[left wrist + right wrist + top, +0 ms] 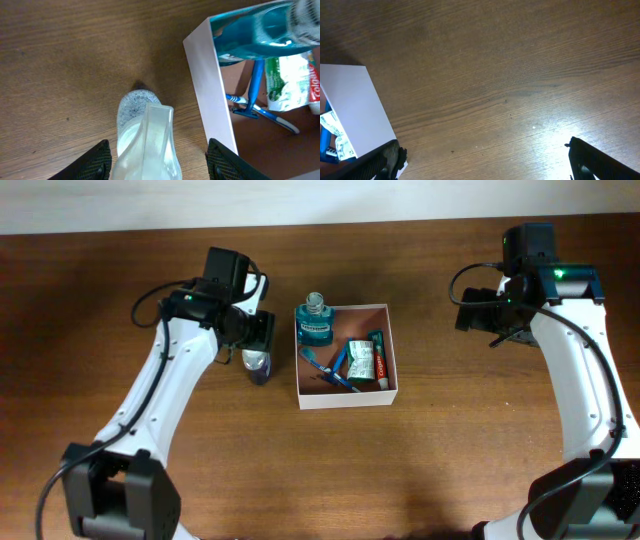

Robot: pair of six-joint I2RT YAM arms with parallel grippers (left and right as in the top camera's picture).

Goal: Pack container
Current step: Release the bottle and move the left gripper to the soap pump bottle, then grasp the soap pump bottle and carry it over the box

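Two grippers, one container, six toiletries: five packed, one out on the wooden table.

The container (392,340) is a shallow square box with thin, smooth white walls and a reddish-brown floor. It holds one teal mouthwash bottle (313,327) of clear plastic, one slim blue toothbrush (256,82), one blue razor, one crinkled green-and-white packet (286,82) and one red-and-white Colgate tube (381,361).

The left gripper (157,146) stands with its black fingers (97,159) parted on either side of the sixth item, a small bottle (145,135) of translucent white plastic with a rounded, grey-speckled end. A strip of bare wood shows between the bottle and each finger, so the jaws straddle it without clamping. The container's near wall rises just outside one finger.

The right gripper (487,162) has its jaws spread wide over bare wood grain, holding and touching nothing. A white corner of the container lies off to one side of its jaws, well apart.
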